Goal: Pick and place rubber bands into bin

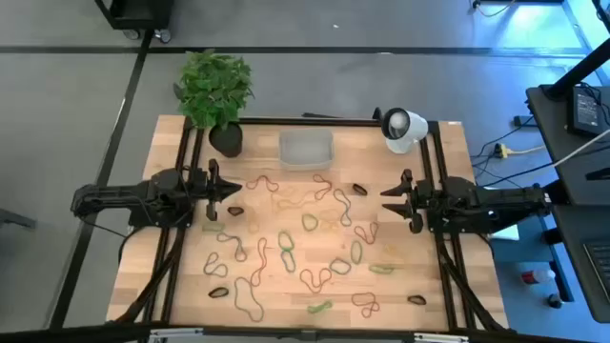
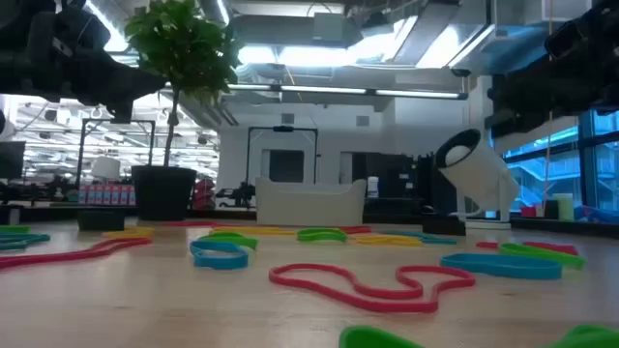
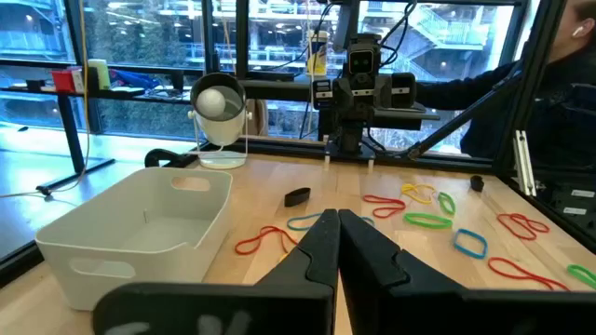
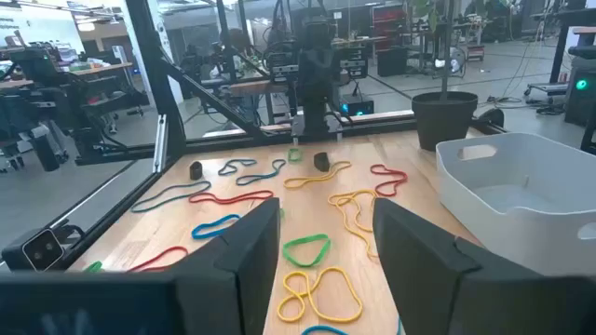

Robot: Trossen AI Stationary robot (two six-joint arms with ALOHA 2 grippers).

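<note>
Many rubber bands (image 1: 286,243) are lying scattered across the wooden table (image 1: 448,162), loops of red, green, yellow-tan and black spreading from the middle of the board toward its near edge, several of them twisted into figure-eights. Nothing is resting inside the bin (image 1: 306,149), which is sitting at the far side of the table between the black plant pot (image 1: 226,140) with its leafy plant and the white round lamp (image 1: 404,130); the bands nearest it are lying just in front of it, apart from its wall. Both arms are hanging above the table's side edges, facing each other across the bands. On the left side, the left gripper (image 1: 235,193) is hovering with its fingers (image 3: 321,247) pressed together and nothing between them, clear of the bands below. Opposite it, the right gripper (image 1: 386,199) is holding its fingers (image 4: 250,244) partly open, also carrying nothing, with a green band and yellow-tan loops showing on the wood beyond the gap.
</note>
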